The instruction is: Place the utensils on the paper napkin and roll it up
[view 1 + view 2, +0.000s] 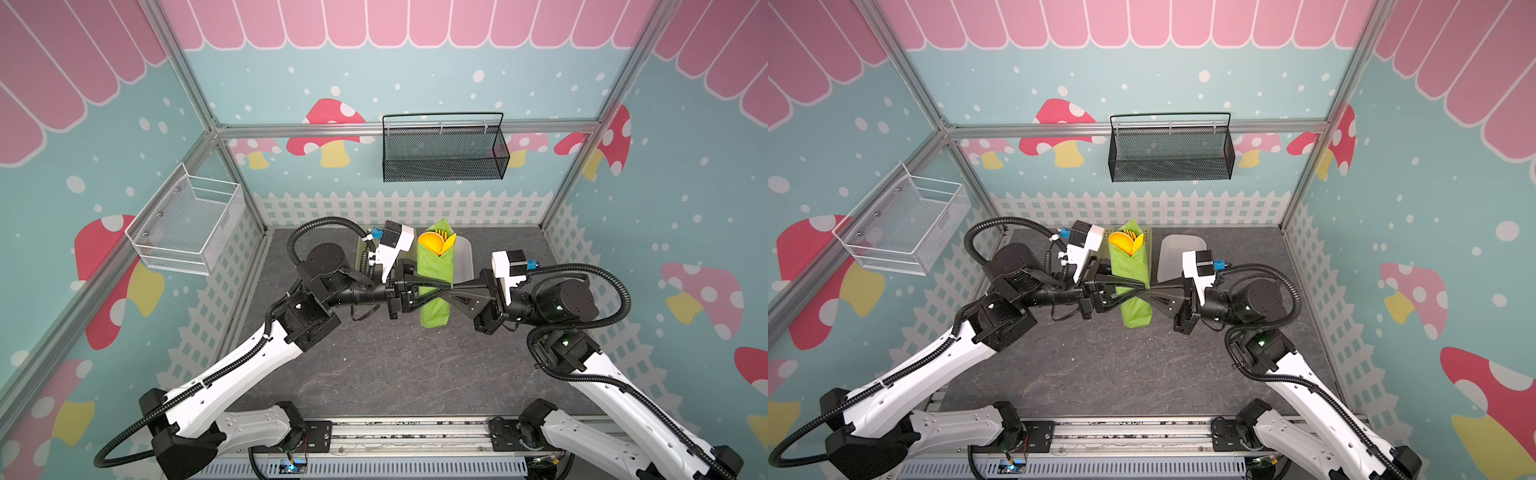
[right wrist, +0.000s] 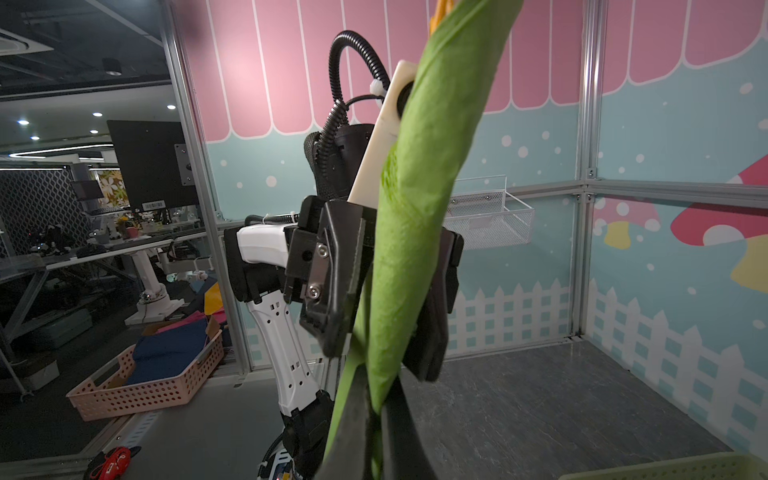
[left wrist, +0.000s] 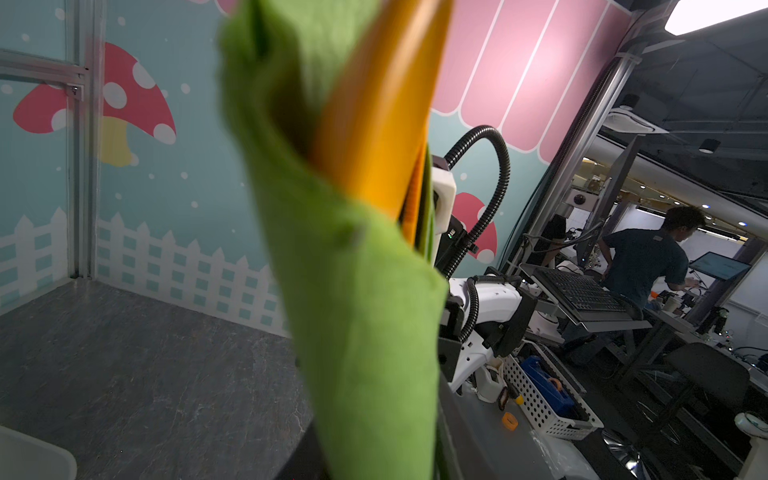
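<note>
**A:** What did the top views give?

**B:** In both top views the paper napkin (image 1: 434, 266) (image 1: 1129, 266), rolled round the utensils (image 1: 434, 243) (image 1: 1125, 243), hung above the worktop (image 1: 395, 365). It lay far and central, left of the white dish (image 1: 464, 257), with the orange heads at its far end.

**A:** Left wrist view?

**B:** The paper napkin (image 3: 357, 332) was up close, with orange showing at its open end.

**A:** Right wrist view?

**B:** The right gripper (image 2: 376, 419) had its fingers (image 2: 353, 424) clamped on the paper napkin's edge. The left gripper (image 2: 386, 357) had fingers (image 2: 336, 282) either side of it. Whether they pressed it, I couldn't tell.
</note>
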### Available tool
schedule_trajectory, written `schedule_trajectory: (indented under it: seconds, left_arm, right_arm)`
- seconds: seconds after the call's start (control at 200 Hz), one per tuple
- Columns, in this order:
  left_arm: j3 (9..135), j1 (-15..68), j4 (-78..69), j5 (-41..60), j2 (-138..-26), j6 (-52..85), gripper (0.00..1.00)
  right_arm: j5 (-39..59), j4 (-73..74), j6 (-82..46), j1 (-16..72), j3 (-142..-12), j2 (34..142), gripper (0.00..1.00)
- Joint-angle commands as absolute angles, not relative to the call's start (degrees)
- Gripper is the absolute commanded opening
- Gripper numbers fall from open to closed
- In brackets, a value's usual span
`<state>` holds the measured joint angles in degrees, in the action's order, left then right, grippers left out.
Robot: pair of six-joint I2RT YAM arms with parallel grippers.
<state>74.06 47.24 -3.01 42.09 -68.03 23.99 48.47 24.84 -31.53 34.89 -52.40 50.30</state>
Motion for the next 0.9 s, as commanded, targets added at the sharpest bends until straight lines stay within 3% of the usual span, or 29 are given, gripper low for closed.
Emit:
schedule_trajectory:
  seconds: [0.0, 0.545, 0.896]
  left_arm:
    - [73.77, 47.29, -0.50, 43.58, -66.74, 22.24, 0.33]
    - [70.64, 46.42, -0.88, 42.26, -63.02, 22.24, 0.26]
    - [71.01, 46.15, -0.49, 42.01, -63.56, 22.26, 0.11]
  right_arm:
    - [48.24, 25.93, -30.68, 34.83, -53.35, 49.50, 0.01]
    - [49.13, 25.76, -31.00, 34.85, -53.19, 49.75, 0.00]
    - [49.11, 25.67, -30.85, 34.85, -52.91, 49.57, 0.00]
